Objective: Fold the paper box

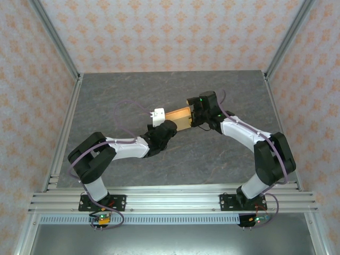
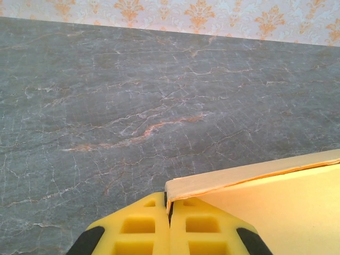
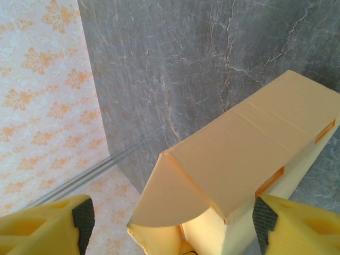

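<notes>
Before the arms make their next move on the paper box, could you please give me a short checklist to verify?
1. The left gripper is shut on an edge of the paper box: ok.
2. The right gripper is open, straddling the box's end: ok.
3. The rounded end flap is tucked in: not ok, it sticks out.
4. The side slots are unblocked: ok.
5. The box is clear of the table: ok.
</notes>
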Robot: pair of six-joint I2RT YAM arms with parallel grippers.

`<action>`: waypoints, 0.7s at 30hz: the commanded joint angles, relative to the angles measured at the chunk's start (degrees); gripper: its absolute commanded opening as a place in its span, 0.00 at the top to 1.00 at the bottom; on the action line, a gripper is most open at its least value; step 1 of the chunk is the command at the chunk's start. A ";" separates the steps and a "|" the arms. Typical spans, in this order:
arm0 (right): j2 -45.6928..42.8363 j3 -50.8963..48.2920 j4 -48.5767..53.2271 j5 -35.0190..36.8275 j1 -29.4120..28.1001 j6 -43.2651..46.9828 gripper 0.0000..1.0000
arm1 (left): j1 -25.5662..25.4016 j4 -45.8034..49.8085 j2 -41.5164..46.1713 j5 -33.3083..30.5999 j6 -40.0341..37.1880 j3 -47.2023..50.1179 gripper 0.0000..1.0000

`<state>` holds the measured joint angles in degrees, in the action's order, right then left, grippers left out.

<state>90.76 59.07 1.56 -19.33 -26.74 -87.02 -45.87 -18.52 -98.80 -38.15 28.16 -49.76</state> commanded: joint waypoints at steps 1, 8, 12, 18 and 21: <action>1.06 -1.30 -4.45 -1.28 -0.33 -1.40 0.23 | -0.66 7.66 -2.58 -0.46 -2.12 0.63 1.00; 1.99 -3.96 -4.86 1.75 -0.15 1.68 0.41 | -0.64 7.41 -2.87 -0.67 -2.28 0.45 0.99; 3.25 -5.93 -6.06 2.14 0.09 2.50 0.44 | -0.63 5.83 -2.56 0.24 -2.95 1.01 0.93; 3.84 -6.94 -6.26 4.23 0.11 5.02 0.45 | -0.67 -6.47 1.20 10.02 -8.29 7.48 0.59; 3.90 -7.28 -6.20 4.99 0.11 5.71 0.46 | -0.68 -10.30 5.17 15.02 -10.29 10.97 0.45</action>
<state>93.08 53.56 -6.11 -16.73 -26.57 -83.26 -46.04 -27.62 -95.55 -31.64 21.98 -42.65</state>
